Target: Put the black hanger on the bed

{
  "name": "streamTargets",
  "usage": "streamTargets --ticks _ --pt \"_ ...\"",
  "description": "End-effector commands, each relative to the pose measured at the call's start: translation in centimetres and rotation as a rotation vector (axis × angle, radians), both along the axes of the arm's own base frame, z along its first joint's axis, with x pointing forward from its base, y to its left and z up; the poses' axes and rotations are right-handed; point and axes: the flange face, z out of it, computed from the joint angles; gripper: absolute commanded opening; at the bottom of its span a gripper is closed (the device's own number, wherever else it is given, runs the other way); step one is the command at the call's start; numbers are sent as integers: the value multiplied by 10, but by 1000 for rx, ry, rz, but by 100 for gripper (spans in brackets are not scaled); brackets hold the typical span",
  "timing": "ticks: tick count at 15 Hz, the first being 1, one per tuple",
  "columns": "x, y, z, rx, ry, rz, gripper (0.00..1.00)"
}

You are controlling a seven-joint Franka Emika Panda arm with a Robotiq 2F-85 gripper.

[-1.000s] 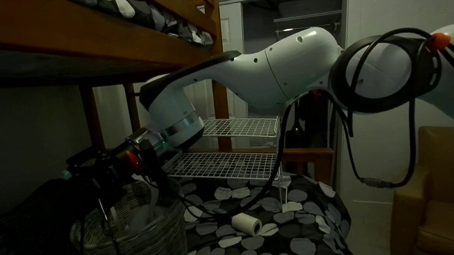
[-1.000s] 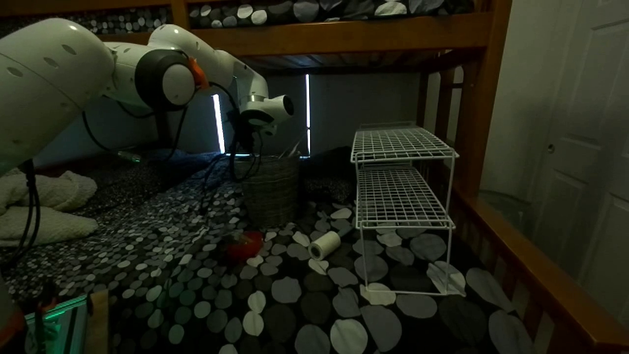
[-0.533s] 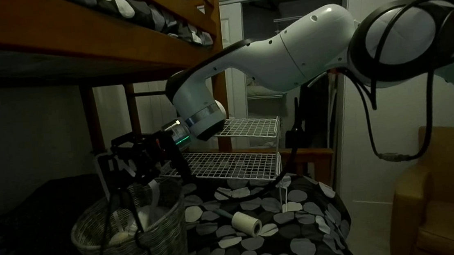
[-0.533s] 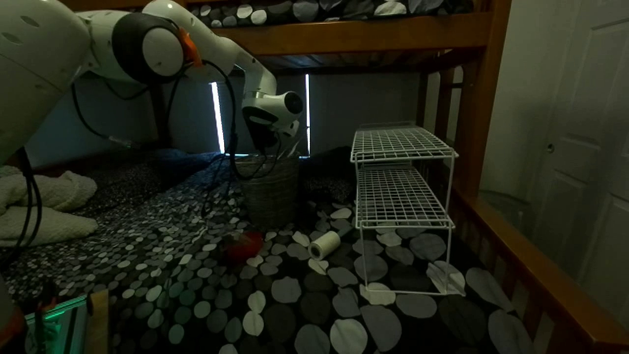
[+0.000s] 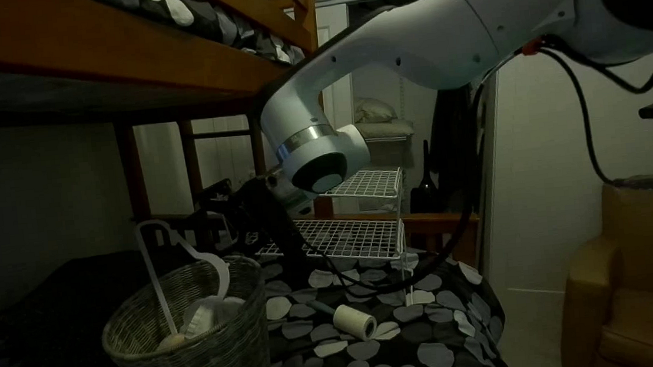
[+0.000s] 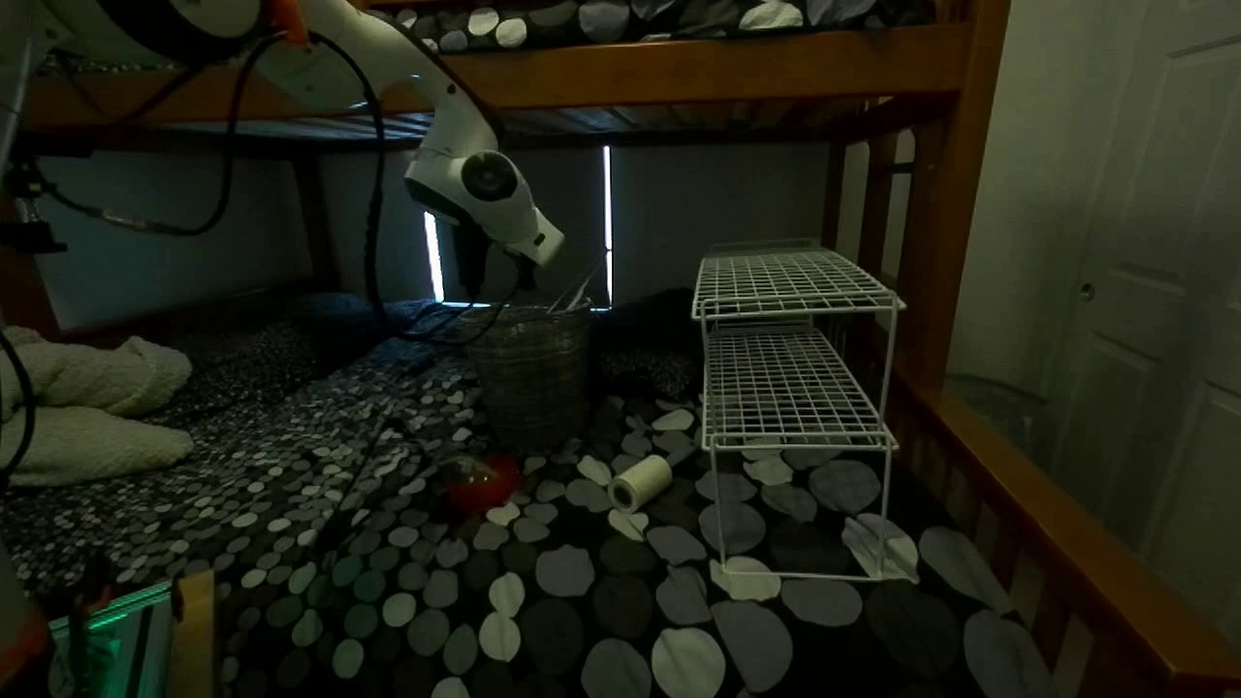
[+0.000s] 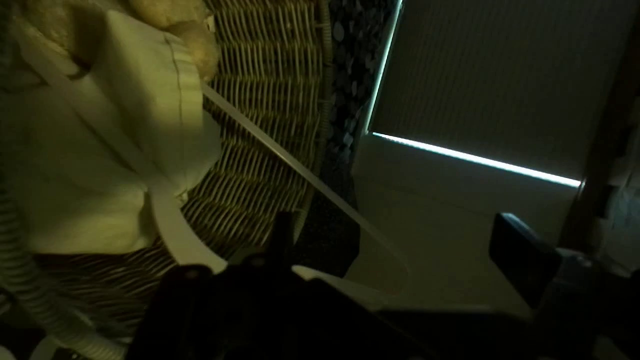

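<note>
The bed point(image 6: 567, 572), with its black spotted cover, shows in both exterior views point(image 5: 436, 354). A thin dark outline that looks like the black hanger point(image 6: 357, 482) lies on the bed left of the basket in an exterior view; it is dim and hard to make out. My gripper point(image 5: 216, 208) is above the basket's far rim in an exterior view. In the wrist view the gripper point(image 7: 400, 250) has its fingers wide apart, with no black hanger between them. A white hanger point(image 5: 156, 275) stands in the basket; it also shows in the wrist view point(image 7: 300, 170), close to the near finger.
The wicker basket point(image 5: 200, 360) stands on the bed with cloth inside. A white wire rack point(image 6: 795, 291), a lint roller point(image 6: 640, 485) and a red object point(image 6: 485, 485) are on the bed. The wooden upper bunk point(image 6: 679, 73) hangs low overhead. A cream blanket point(image 6: 107, 446) lies left.
Earlier the thin black hanger hung below my gripper in front of the basket; now it is gone from there and a thin dark outline shows on the bed. The arm has moved sideways and turned away.
</note>
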Motion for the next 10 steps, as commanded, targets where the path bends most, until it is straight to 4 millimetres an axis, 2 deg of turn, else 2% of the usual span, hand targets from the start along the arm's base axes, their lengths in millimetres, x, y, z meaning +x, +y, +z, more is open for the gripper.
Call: streamTargets --ticks 1,2,3,7,10 --pt "-10 -2 4 -5 2 -15 100" --pt "-16 -4 7 -8 4 -20 100" --pt "-15 -6 0 -47 26 -31 100" --pt "-52 -51 -17 -247 125 19 100" --pt "-78 -84 -20 -364 205 44 100"
